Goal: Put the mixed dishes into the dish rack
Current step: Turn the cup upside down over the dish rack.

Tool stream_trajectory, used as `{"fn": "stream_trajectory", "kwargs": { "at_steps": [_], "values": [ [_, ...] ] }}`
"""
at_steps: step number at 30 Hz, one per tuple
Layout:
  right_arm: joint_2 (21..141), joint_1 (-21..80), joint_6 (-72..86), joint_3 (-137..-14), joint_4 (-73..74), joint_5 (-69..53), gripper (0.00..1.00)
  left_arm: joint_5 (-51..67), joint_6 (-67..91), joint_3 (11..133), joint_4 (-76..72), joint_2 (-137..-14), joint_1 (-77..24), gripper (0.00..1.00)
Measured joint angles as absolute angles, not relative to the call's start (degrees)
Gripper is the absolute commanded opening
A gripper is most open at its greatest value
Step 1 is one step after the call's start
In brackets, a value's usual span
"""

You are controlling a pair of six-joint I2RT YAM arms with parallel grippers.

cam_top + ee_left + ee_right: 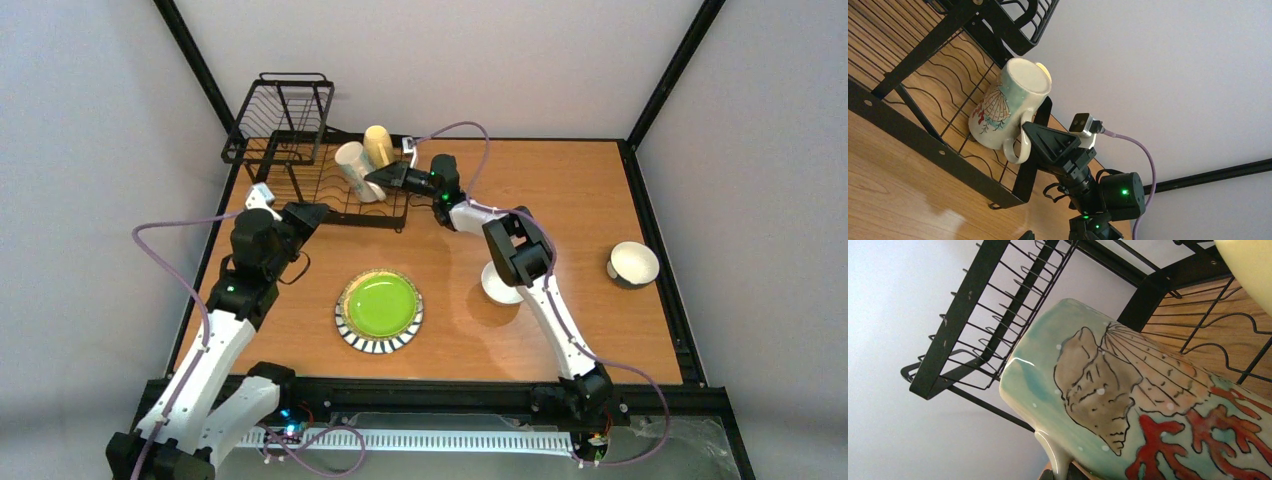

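Observation:
The black wire dish rack [290, 160] stands at the table's back left. On its flat base leans a cream mug painted with a shell and red coral [355, 170] [1008, 107] [1148, 405]. My right gripper [372, 178] [1030, 137] [1078, 471] is shut on that mug's handle. A plain pale yellow mug [378, 145] [1248, 265] stands just behind it in the rack. The lime-green plate lies on a striped plate on the table in front. My left gripper [305, 215] hovers by the rack's near edge, apart from every dish; its jaws hardly show.
A white bowl [497, 285] sits on the table under my right arm. Another cream bowl [632, 264] stands upright near the right edge. The rack's raised basket tier [285, 105] [973, 315] stands at its far left end. Black frame posts line the table sides.

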State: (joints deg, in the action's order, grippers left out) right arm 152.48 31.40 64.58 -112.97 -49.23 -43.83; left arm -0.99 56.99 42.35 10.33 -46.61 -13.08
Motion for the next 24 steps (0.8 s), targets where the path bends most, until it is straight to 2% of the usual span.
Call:
{"fn": "stream_trajectory", "kwargs": {
  "at_steps": [13,21,24],
  "values": [
    [147.94,31.75,56.29,-108.79,-42.81,-42.15,0.03,-0.84,57.01,42.09,10.28,-46.72,-13.08,0.54],
    [145.84,31.70,52.75,-106.54,-40.25,-40.64,0.12,-0.67,57.06,41.47,10.24,-46.61,-13.08,0.54],
    [145.23,31.70,52.03,-105.69,-39.59,-40.45,0.21,-0.62,57.08,41.28,10.22,-46.54,-13.08,0.54]
  ]
}}
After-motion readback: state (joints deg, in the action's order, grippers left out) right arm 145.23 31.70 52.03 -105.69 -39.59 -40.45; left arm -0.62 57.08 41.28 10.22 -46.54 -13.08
